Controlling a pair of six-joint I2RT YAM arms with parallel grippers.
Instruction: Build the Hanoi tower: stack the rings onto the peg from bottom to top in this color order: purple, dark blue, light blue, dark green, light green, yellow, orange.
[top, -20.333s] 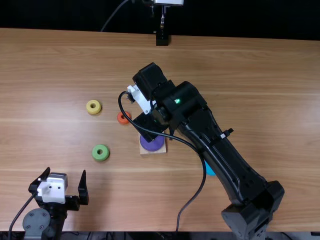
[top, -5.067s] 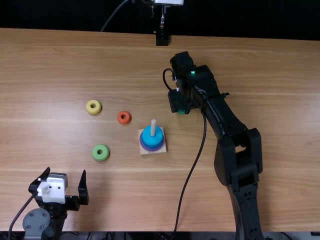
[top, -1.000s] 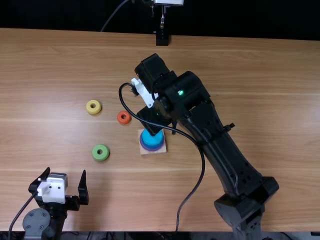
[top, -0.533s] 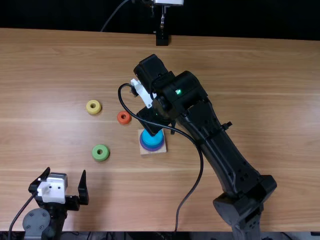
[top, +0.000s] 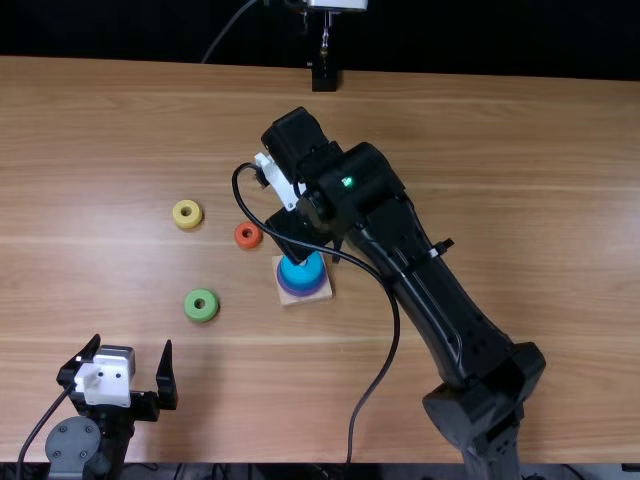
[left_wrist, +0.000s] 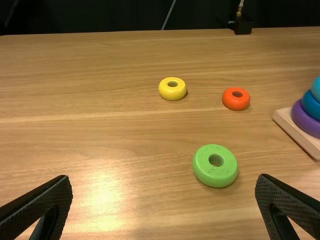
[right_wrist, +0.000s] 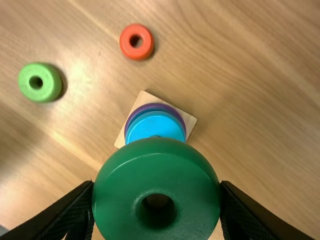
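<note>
Plainly, dark green ring (right_wrist: 120, 200), round, glossy

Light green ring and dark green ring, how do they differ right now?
The light green ring is paler; the dark green ring is deeper green. The light green ring lies flat on the table, while the dark green ring is gripped by the right gripper. Both are round with a center hole.
</note>
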